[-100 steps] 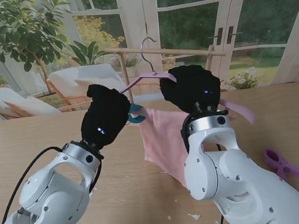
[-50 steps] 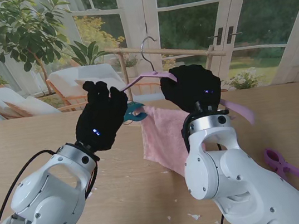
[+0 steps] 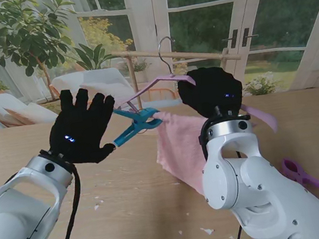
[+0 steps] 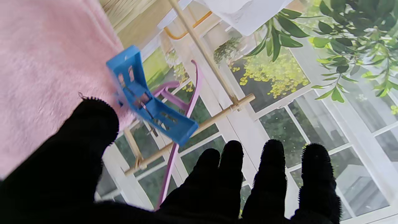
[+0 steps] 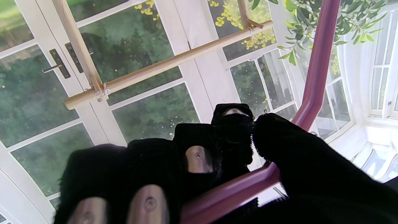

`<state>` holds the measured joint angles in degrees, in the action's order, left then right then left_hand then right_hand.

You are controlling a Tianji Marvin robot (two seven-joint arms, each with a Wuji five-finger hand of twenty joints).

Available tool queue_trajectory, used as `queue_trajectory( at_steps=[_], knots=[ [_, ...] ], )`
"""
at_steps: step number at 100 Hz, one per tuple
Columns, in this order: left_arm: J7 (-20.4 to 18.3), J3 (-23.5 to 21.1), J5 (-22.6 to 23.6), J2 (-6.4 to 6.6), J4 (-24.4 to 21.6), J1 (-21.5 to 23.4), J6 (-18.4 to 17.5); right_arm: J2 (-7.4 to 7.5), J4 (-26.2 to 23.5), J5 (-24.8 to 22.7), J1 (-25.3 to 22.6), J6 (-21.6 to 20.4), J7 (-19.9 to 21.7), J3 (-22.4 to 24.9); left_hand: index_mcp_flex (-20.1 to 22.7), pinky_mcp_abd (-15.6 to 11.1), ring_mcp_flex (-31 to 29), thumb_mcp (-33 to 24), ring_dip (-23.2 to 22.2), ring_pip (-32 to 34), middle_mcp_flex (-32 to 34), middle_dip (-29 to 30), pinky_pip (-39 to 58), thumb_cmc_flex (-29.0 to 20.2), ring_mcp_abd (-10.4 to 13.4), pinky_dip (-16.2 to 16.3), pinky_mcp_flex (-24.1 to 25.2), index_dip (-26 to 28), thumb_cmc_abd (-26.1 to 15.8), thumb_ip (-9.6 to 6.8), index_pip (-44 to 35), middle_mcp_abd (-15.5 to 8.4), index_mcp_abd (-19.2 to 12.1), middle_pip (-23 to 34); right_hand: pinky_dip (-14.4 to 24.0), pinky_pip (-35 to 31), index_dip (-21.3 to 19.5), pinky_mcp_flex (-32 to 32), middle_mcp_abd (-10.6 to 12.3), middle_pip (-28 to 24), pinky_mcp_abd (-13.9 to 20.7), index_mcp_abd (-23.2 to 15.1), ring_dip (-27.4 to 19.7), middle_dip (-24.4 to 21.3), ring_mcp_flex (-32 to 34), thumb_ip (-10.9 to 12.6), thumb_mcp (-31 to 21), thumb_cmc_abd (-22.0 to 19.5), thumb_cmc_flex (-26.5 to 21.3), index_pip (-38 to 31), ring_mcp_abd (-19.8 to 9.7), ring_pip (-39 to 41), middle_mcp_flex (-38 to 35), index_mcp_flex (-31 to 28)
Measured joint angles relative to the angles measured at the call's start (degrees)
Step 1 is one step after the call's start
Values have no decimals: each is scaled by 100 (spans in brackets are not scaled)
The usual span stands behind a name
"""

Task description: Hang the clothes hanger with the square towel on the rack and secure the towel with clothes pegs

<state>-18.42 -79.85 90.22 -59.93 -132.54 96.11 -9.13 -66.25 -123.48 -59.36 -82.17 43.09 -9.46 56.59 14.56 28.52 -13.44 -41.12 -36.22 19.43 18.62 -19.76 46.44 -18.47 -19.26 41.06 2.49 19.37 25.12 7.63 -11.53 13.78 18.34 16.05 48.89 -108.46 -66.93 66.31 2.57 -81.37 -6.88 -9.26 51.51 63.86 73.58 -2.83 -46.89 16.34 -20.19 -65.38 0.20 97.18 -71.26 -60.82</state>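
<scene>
My left hand (image 3: 83,132) has its fingers spread apart, holding nothing; the blue peg (image 3: 136,125) sits at its 3 o'clock, clipped on the pink towel (image 3: 178,146). My right hand (image 3: 214,92) is clamped on the purple hanger (image 3: 160,83).

Pink towel (image 3: 178,146), blue peg (image 3: 135,125)

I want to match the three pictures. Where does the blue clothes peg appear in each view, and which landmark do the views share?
Stand view: the blue clothes peg is clipped at the left corner of the pink towel, just right of the open left hand.
Left wrist view: the peg sits centre-left, beside the towel, beyond the fingertips.
Right wrist view: not in it.
Shared landmark: the wooden rack bar.
</scene>
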Motion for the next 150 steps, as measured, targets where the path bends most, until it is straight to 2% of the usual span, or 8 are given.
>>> queue_trajectory(
  at_steps=[27, 68, 82, 105, 118, 123, 134, 150],
  knots=[
    [405, -172, -2044, 1, 92, -124, 16, 6, -1, 36, -43, -85, -35, 22, 312, 0, -2, -133, 0, -1, 274, 0, -145, -740, -8, 0, 0, 52, -43, -22, -71, 16, -36, 11, 0, 0, 0, 0, 0, 0, 0, 0, 0, 1, 0, 0, 0, 0, 0, 0, 0, 0, 0, 0],
    [437, 460, -3241, 2, 1110, -1242, 58, 9, -199, 520, -296, -557, -71, 41, 309, -80, -1, -692, 0, 3, 274, -121, -222, -748, 5, -1, 7, 85, 66, -23, -435, 16, -61, 202, 0, 0, 0, 0, 0, 0, 0, 0, 1, 4, 0, 0, 0, 0, 0, 0, 0, 0, 0, 0],
    [202, 720, -4159, 6, 1216, -1479, 648, 13, -249, 544, -336, -620, -33, 9, 536, -83, -54, -822, -47, 203, 525, -196, -222, -882, -27, -2, -1, 140, 136, -23, -735, 16, -80, 356, 0, 0, 0, 0, 0, 0, 0, 0, 2, 7, 0, 0, 0, 0, 0, 0, 0, 0, 0, 0],
    [136, 898, -4771, -25, 1449, -1812, 813, 21, -282, 727, -324, -685, 83, -65, 1740, -74, -1097, -1053, -337, 864, 2024, -621, -54, -1043, -38, 57, -268, 777, 198, -23, -2190, 16, -331, 918, 0, 0, -1, 0, 1, 0, 1, 0, 5, 10, 0, 0, 0, 0, 0, 0, 0, 0, 0, 0],
    [-30, 957, -4998, -27, 1477, -1955, 945, 32, -284, 782, -304, -714, 178, -90, 2390, -32, -1861, -1065, -775, 1687, 2997, -1062, 874, -1347, -306, 373, -702, 1270, 311, 83, -3145, 16, -458, 1421, 0, 0, -1, 0, 1, 0, 1, 0, 6, 12, 0, 0, 0, 0, 0, 0, 0, 0, 0, 0],
    [-123, 963, -5004, -26, 1484, -1995, 949, 34, -285, 837, -295, -718, 198, -96, 2517, 14, -2192, -931, -1008, 2163, 3332, -1310, 1329, -1647, -438, 567, -939, 1461, 454, 255, -3637, 17, -518, 1770, 0, 0, -2, 0, 1, 0, 1, 0, 7, 12, 0, 0, 0, 0, 0, 0, 0, 0, 0, 0],
    [-258, 1008, -5188, -15, 1492, -2064, 1038, 35, -292, 897, -278, -718, 235, -105, 2683, 175, -2678, -741, -1500, 2981, 3756, -1764, 2175, -1803, -641, 917, -1428, 1683, 534, 335, -4336, 77, -587, 2317, 0, 0, -2, 0, 1, 0, 1, 0, 7, 13, 0, 0, 0, 0, 0, 0, 0, 0, 0, 0],
    [-303, 1109, -5657, -7, 1491, -2130, 1411, 37, -307, 1008, -247, -707, 281, -117, 2639, 235, -2920, -663, -1545, 3089, 3720, -1764, 2365, -2182, -649, 989, -1955, 1607, 677, 340, -4287, 147, -586, 2245, 2, 0, -2, 0, 1, 0, 1, 0, 8, 13, 0, 0, 0, 0, 0, 0, 0, 0, 0, 0]
  ],
)
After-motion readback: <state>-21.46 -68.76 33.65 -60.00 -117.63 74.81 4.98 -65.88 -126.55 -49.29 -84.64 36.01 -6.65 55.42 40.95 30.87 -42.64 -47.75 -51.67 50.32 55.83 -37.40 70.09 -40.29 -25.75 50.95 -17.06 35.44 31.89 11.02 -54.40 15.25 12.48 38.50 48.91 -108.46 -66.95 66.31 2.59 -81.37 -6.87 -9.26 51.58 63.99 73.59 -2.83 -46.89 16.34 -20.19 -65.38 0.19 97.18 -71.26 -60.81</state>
